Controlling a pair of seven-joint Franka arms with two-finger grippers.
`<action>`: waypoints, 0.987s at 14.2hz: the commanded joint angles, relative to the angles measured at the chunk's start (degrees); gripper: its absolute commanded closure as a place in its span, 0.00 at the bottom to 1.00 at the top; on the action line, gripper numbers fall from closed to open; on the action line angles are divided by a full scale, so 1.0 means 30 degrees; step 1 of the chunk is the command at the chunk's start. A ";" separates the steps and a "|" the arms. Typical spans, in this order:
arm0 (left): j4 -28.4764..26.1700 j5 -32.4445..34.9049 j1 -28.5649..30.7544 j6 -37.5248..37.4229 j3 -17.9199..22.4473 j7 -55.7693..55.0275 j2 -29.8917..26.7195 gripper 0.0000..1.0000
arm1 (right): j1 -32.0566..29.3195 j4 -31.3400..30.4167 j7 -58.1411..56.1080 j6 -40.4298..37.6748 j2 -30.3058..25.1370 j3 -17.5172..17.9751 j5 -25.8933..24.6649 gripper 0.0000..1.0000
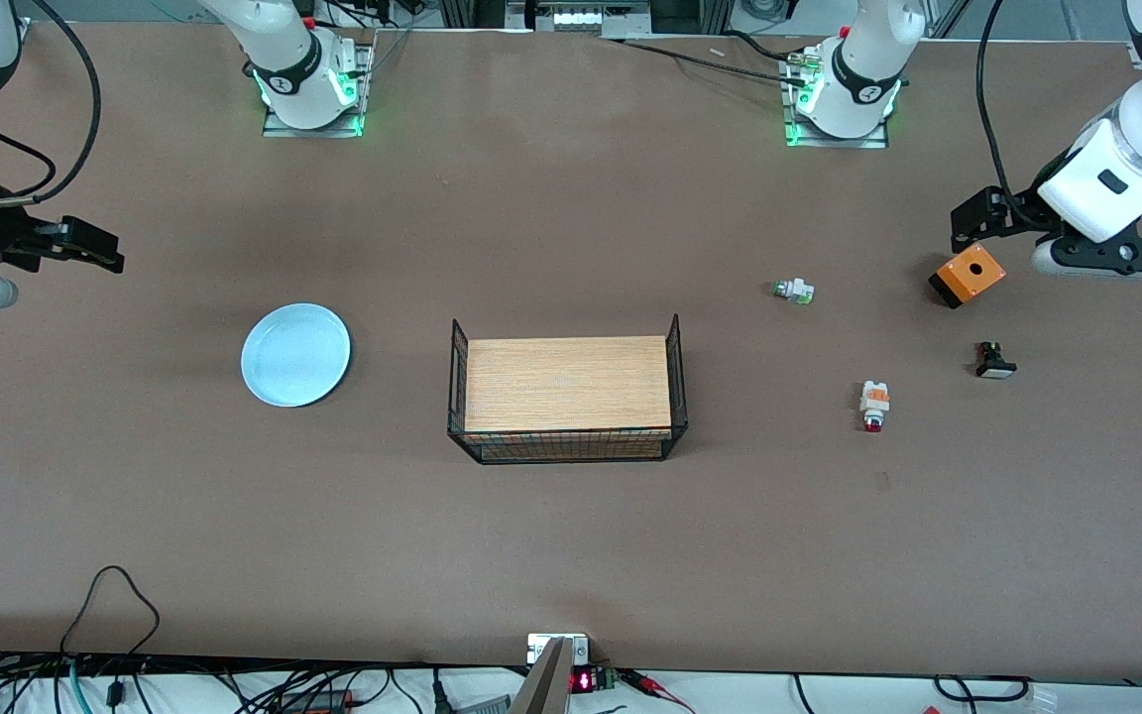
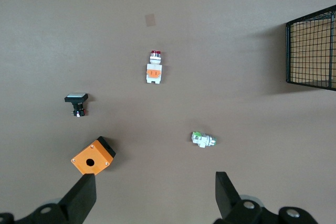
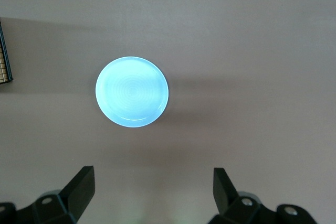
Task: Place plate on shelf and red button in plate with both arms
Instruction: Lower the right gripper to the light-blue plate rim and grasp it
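Observation:
The pale light-blue plate lies flat on the table toward the right arm's end; it also shows in the right wrist view. The red button, white with an orange band and red tip, lies on its side toward the left arm's end, and shows in the left wrist view. My left gripper hangs open and empty in the air beside the orange box. My right gripper hangs open and empty over the table's end, apart from the plate.
A black wire basket with a wooden board in it stands mid-table. Near the red button lie an orange box with a black hole, a white part with a green tip and a small black part.

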 commanded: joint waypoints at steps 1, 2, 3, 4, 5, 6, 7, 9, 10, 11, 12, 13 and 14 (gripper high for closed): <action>0.0310 0.0328 0.0010 -0.0428 -0.0039 -0.0058 -0.0087 0.00 | -0.0193 -0.0241 -0.0211 -0.0215 -0.0373 0.0083 0.0257 0.00; 0.0310 0.0328 0.0010 -0.0428 -0.0039 -0.0058 -0.0087 0.00 | -0.0193 -0.0212 -0.0209 -0.0186 -0.0373 0.0083 0.0257 0.00; 0.0310 0.0328 0.0039 -0.0428 -0.0039 -0.0058 -0.0087 0.00 | -0.0193 -0.0212 -0.0209 -0.0186 -0.0344 0.0083 0.0257 0.00; 0.0310 0.0328 0.0039 -0.0428 -0.0039 -0.0058 -0.0087 0.00 | -0.0193 -0.0241 -0.0180 -0.0186 -0.0256 0.0112 0.0257 0.00; 0.0310 0.0328 0.0039 -0.0428 -0.0039 -0.0087 -0.0087 0.00 | -0.0193 -0.0270 -0.0180 0.0017 -0.0110 0.0113 0.0228 0.00; 0.0310 0.0328 0.0039 -0.0428 -0.0039 -0.0088 -0.0087 0.00 | -0.0164 -0.0300 -0.0151 0.0106 0.0355 0.0113 0.0169 0.00; 0.0310 0.0328 0.0010 -0.0428 -0.0039 -0.0059 -0.0087 0.00 | -0.0193 -0.0329 -0.0150 0.0571 0.0940 0.0113 0.0169 0.00; 0.0310 0.0328 0.0010 -0.0428 -0.0039 -0.0087 -0.0087 0.00 | -0.0193 -0.1086 -0.0150 0.2353 0.1938 0.0113 0.0081 0.00; 0.0310 0.0328 0.0039 -0.0428 -0.0039 -0.0059 -0.0087 0.00 | -0.0193 -0.1903 -0.0179 0.3581 0.2087 0.0113 0.0023 0.00; 0.0310 0.0328 0.0039 -0.0428 -0.0039 -0.0058 -0.0087 0.00 | -0.0164 -0.2810 -0.0180 0.4696 0.2117 0.0113 -0.0036 0.00; 0.0310 0.0328 0.0039 -0.0428 -0.0039 -0.0058 -0.0087 0.00 | -0.0164 -0.3748 -0.0180 0.5925 0.2176 0.0113 -0.0036 0.00; 0.0310 0.0328 0.0039 -0.0428 -0.0010 -0.0058 -0.0087 0.00 | -0.0135 -0.4685 -0.0180 0.7126 0.2350 0.0113 -0.0036 0.00; 0.0310 0.0299 0.0068 -0.0428 -0.0038 -0.0058 -0.0087 0.00 | -0.0134 -0.5768 -0.0151 0.8212 0.2381 0.0113 -0.0007 0.00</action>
